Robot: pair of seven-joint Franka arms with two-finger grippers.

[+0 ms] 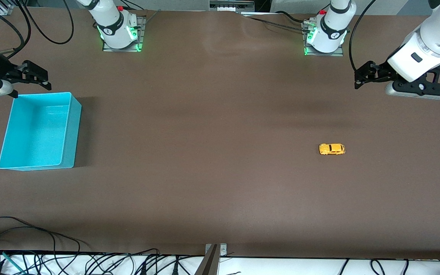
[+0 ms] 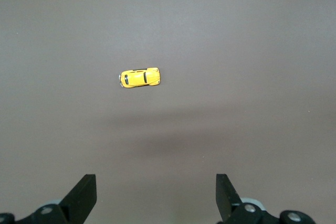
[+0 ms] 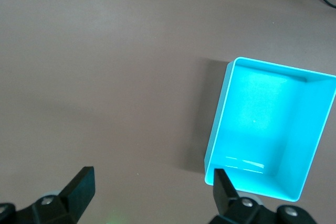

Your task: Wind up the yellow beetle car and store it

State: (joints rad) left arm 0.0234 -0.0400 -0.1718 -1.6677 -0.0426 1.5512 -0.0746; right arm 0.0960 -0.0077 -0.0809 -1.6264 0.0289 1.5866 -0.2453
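Yellow beetle car (image 1: 332, 149) sits on the surface (image 1: 212, 152) toward the left arm's end, untouched. Left hand (image 1: 361, 78) and right hand (image 1: 36, 76) are both wide, empty, up over the surface's end edges. Risk: car is tiny, so an off-centre pinch could flick it or roll it away from the turquoise bin (image 1: 69, 130).

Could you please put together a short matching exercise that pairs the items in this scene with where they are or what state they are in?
Items:
1. yellow beetle car
2. turquoise bin
3. left gripper
4. right gripper

Descriptions:
A. open, up beside the bin's rim
B. empty, at the right arm's end of the table
C. on its wheels on the bare table
D. open, up in the air at the left arm's end

Pairs: 1-C, 2-B, 3-D, 4-A
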